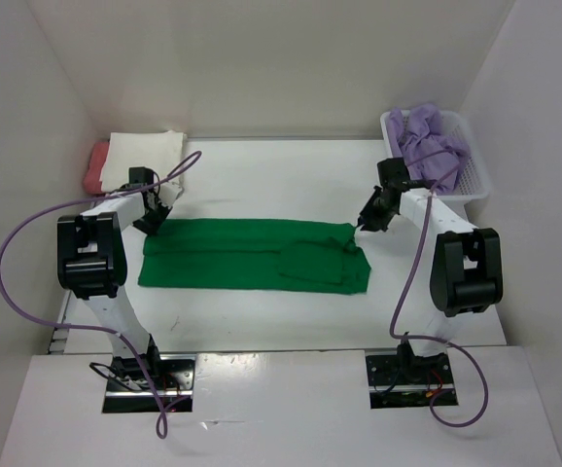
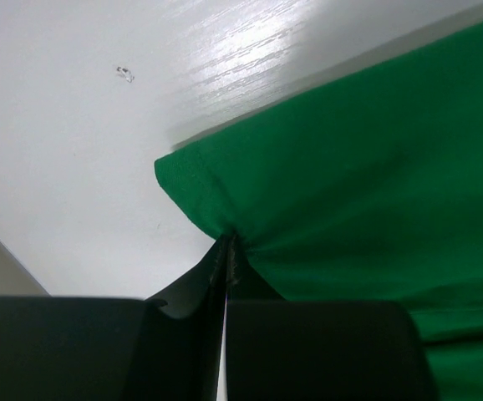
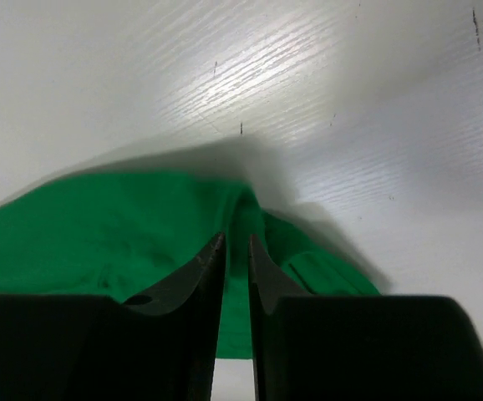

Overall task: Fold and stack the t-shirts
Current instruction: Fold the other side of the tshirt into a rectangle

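Pressed together on the far left corner of the green t-shirt point(image 1: 252, 255): left gripper point(image 2: 227, 244), cloth puckering right at its tips. At the far right corner: right gripper point(image 3: 237, 241), jaws a narrow slit apart, cloth humped up at the tips. Cannot tell whether pinched or merely touched.

Shirt stretched between the two hands, long axis running from one to the other, bulk lying on the near side of both, toward the bases. Closer to the left arm.

Folded into a long flat band, bright green, few wrinkles, a sleeve doubled over near the right hand.

Probably next, lifting both far corners together, so needing a sure right-hand pinch first.
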